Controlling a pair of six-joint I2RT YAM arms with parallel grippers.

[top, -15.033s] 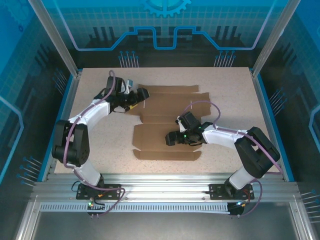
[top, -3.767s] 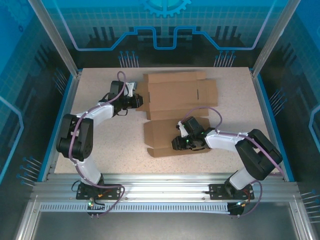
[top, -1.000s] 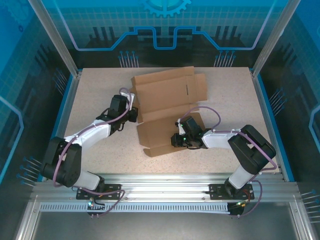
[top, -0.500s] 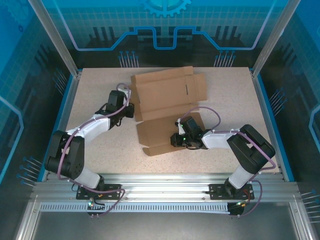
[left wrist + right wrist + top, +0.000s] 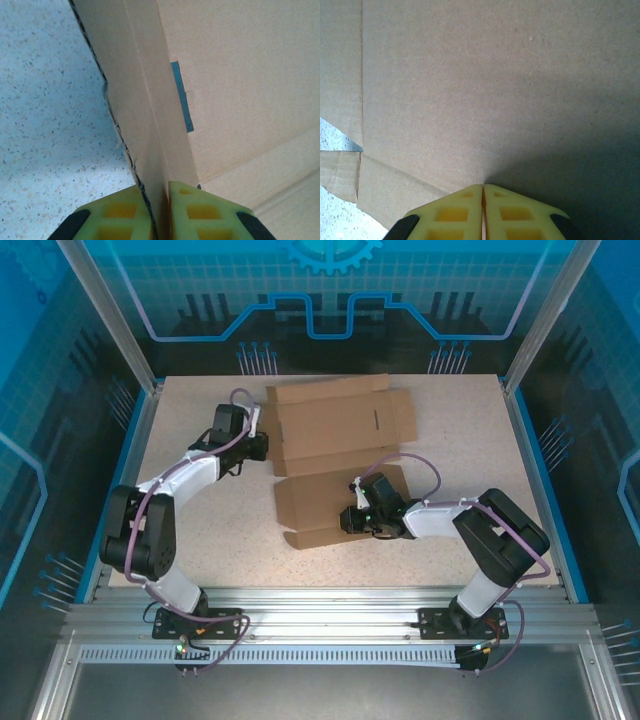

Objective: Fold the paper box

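The plain brown corrugated cardboard paper box (image 5: 340, 430), a die-cut sheet not yet formed, lies mostly flat at the centre of the pale speckled tabletop (image 5: 200, 510), its larger panel toward the top of the overhead frame and a smaller panel below it. It looks light and fairly stiff across each panel, yet ready to hinge at its scored creases. The thin edges would likely crush under a hard pinch, and the sheet probably slides easily on the smooth surface, so one part wants pinning while another is raised. Flap edges close to a crease seem the best hold. The left gripper (image 5: 262, 447), at the sheet's left edge, has its yellow fingers (image 5: 115, 217) clamped on an upturned side flap (image 5: 140, 125). The right gripper (image 5: 352, 518) rests over the lower panel, fingers closed tip to tip with nothing between. The right arm (image 5: 450, 515) covers that panel's right part. The tabs are hard to make out, though a narrow slot (image 5: 182, 97) reads clearly. Whether the right fingertips press down cannot be told.
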